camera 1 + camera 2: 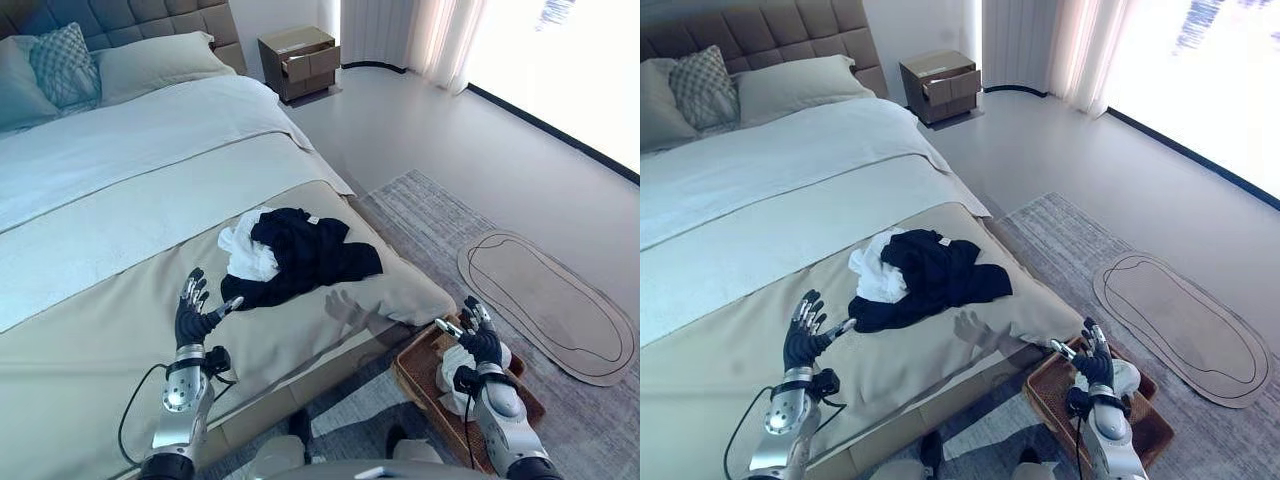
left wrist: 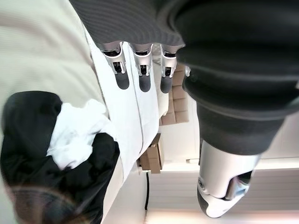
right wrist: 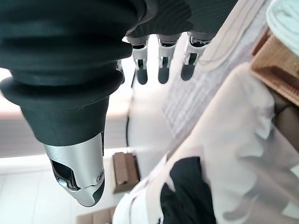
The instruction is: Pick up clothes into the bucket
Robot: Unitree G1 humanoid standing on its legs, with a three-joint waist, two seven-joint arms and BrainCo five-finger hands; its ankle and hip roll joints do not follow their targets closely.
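Your left hand [image 1: 196, 318] is raised over the beige bed cover [image 1: 90, 350], forearm rising from the near edge of the bed [image 1: 150, 200], palm-back toward the camera. Fingers straight and spread, thumb out toward the clothes; nothing in it. It sits just short of the clothes pile, not touching it.

The clothes: a black garment [image 1: 305, 255] lies crumpled on the bed cover near the bed's foot corner, with a white garment [image 1: 247, 252] bunched against its side nearer the left hand, partly under the black one. In the left wrist view you see the same heap, white cloth [image 2: 74, 140] wrapped by black cloth, past the straight fingertips [image 2: 122, 80].

Beyond the bed, at its head end, a wooden nightstand [image 1: 300, 62] stands by the wall with a drawer pulled out.

Off the foot corner of the bed, on the grey rug [image 1: 440, 230], sits a brown woven basket [image 1: 415, 385] with pale cloth [image 1: 455, 372] inside.

Your right hand [image 1: 479, 340] hovers above that basket, forearm coming up from below, fingers extended and relaxed, thumb out toward the bed, holding nothing. A beige oval mat [image 1: 550, 300] lies on the rug farther from the bed.
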